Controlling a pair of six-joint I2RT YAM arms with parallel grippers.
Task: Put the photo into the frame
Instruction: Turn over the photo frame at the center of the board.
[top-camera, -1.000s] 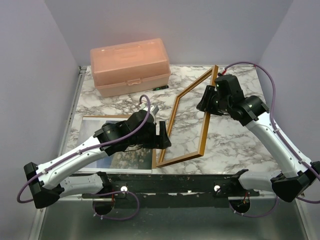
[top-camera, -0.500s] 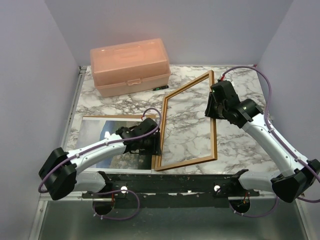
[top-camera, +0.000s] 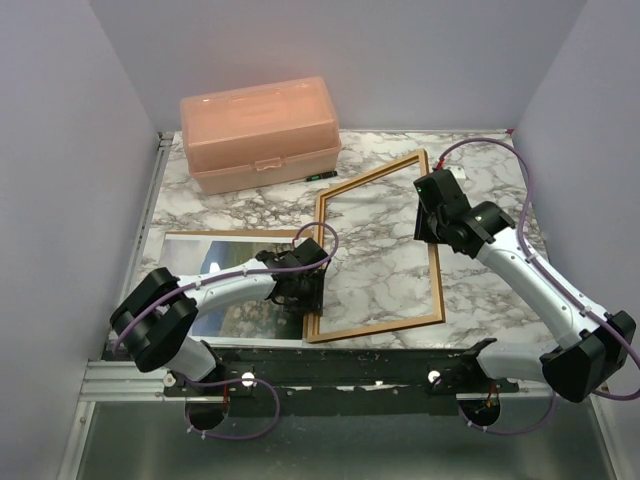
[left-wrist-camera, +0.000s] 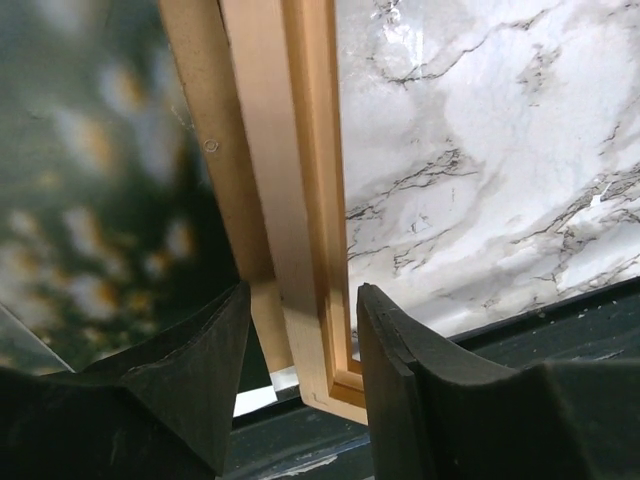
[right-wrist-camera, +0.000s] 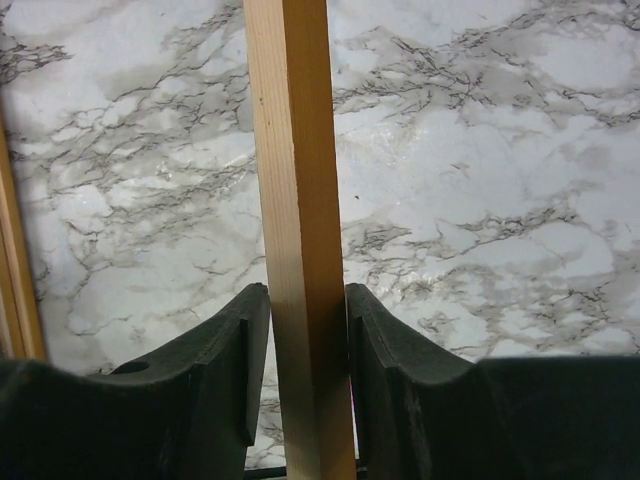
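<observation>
I read this step as lowering the frame (top-camera: 375, 329) onto the marble beside the photo (top-camera: 190, 258), and I have it by the right rail only. It is tilted, its right side held up off the marble, right of centre. Its left rail is just beside the photo, which lies face up at the near left on its backing board (left-wrist-camera: 205, 120).

The right claw (right-wrist-camera: 297, 300) is clamped on the right rail, both pads flat against the wood. The left claw (left-wrist-camera: 302, 300) straddles the left rail close to the near corner. Its pads are still closing on the wood, so I don't take that as a grip yet.

To do this well I would move both arms together at one pace, so the thin rails are neither twisted nor racked out of square. I would keep the left rail clear of the board's edge rather than push into it. The left claw sits between frame and photo, so it could scuff the print.

The left arm lies low, stretched from its near-left base across the photo, wrist pointing down at the rail. The right arm reaches from the near right towards the far left, elbow bent, claw coming down onto the rail about midway along.
</observation>
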